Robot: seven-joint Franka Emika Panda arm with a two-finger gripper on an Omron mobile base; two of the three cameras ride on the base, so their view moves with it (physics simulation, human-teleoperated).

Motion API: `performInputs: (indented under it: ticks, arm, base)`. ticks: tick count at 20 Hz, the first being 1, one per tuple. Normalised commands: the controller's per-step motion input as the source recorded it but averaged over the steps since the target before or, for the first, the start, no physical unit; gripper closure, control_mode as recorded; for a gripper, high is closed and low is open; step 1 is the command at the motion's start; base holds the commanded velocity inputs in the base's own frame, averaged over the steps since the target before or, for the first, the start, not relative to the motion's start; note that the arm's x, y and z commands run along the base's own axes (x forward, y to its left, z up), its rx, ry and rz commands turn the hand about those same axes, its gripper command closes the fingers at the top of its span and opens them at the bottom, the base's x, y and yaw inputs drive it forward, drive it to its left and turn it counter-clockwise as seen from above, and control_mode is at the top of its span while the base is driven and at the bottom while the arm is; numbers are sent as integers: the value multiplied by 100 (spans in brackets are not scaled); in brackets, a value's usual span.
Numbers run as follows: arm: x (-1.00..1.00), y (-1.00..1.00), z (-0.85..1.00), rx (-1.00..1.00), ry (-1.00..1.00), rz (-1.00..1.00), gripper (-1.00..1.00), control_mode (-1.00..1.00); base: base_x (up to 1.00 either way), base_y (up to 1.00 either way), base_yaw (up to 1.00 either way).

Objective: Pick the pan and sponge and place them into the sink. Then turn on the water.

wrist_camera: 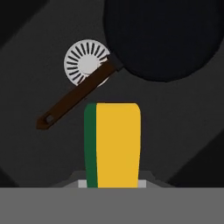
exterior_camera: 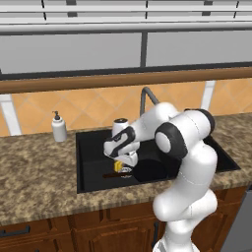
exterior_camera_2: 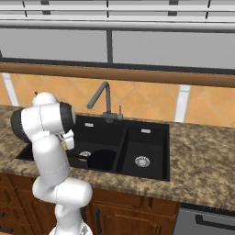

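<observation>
1. Sink [exterior_camera_2: 151,142], black, holds the pan in its left basin.
2. Pan [wrist_camera: 162,37] lies below the end effector, handle across the silver drain [wrist_camera: 83,61].
3. Sponge [wrist_camera: 114,144] is gripped by the closed end effector [exterior_camera: 120,165], directly above the basin.

Yellow-and-green sponge [wrist_camera: 113,144], black pan [wrist_camera: 164,37], black sink [exterior_camera_2: 146,137], speckled brown counter [exterior_camera: 34,182].

Granite counter [exterior_camera: 39,167] with black sink [exterior_camera_2: 147,163]
1 white soap dispenser [exterior_camera: 59,127] stands on it; the pan [exterior_camera_2: 102,159] lies in the sink's left basin.
</observation>
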Motion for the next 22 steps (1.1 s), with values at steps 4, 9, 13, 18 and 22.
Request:
performInputs:
  ticks: [4, 9, 13, 18, 22]
  arm:
    - [33, 0, -16, 0, 7, 0, 100, -100]
    - [33, 0, -45, 0, 7, 0, 100, -100]
    - [32, 0, -41, 0, 1, 0, 100, -100]
    - [32, 0, -29, 0, 4, 0, 100, -100]
    - [36, 0, -37, 0, 0, 0, 100, -100]
  base:
    - [0, 0, 0]
    - [0, 0, 0]
    - [0, 0, 0]
    - [0, 0, 0]
    - [0, 0, 0]
